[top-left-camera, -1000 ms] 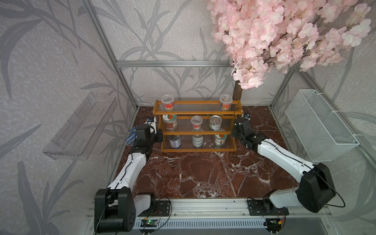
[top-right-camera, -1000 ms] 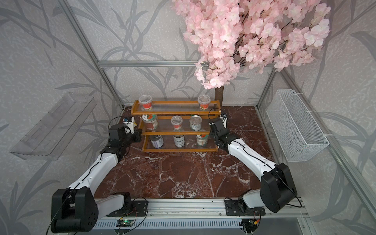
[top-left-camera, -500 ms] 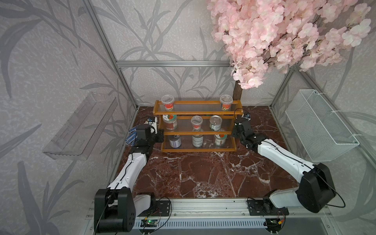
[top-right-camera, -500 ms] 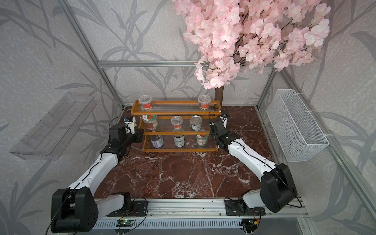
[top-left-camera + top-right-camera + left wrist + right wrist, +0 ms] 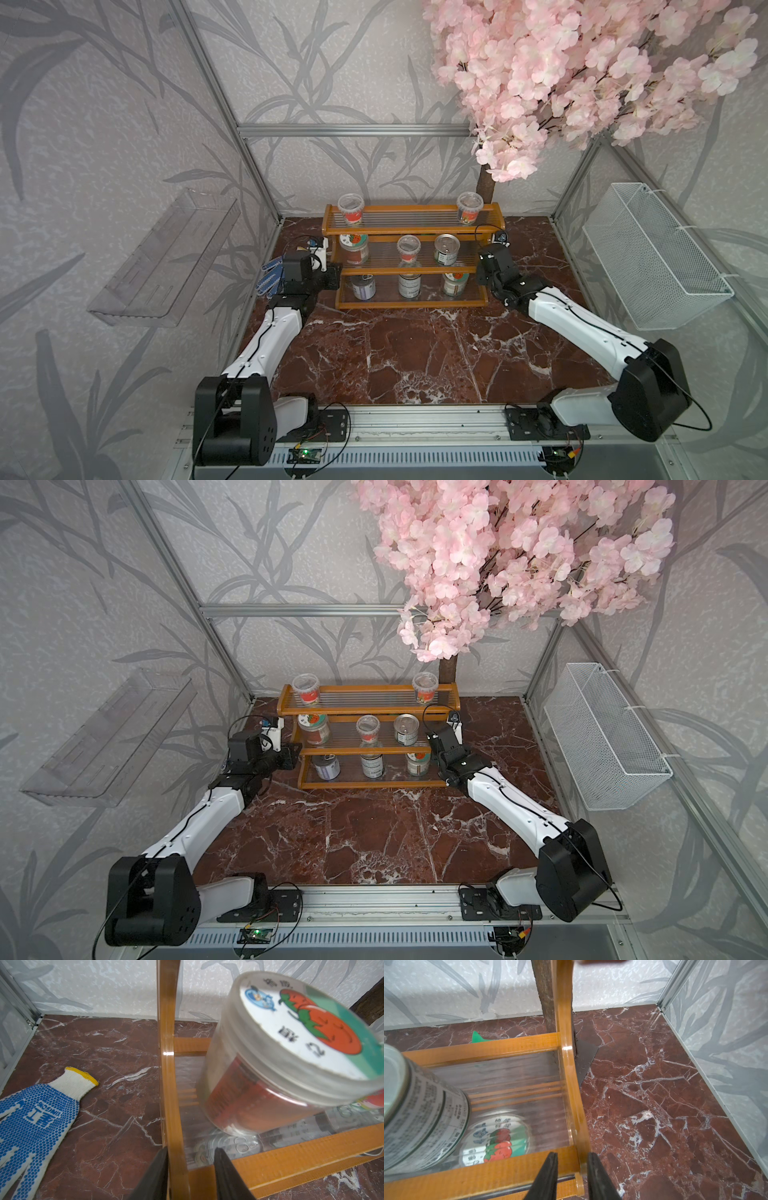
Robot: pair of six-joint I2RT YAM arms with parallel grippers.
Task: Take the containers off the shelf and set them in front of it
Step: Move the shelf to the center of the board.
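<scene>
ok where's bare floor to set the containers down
Free: the marble floor bordered by the shelf, the left arm, the right arm and the base rail. Crowded: both shelf ends, where the left gripper and right gripper straddle its side posts; a glove lies by the left end.

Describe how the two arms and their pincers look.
Both the left arm and the right arm have glossy white tapered links between bulky black joint housings, with a thin black cable running along each. The left pincer and right pincer each end in two plain black fingers that narrow to wedge tips. No markings are visible.
</scene>
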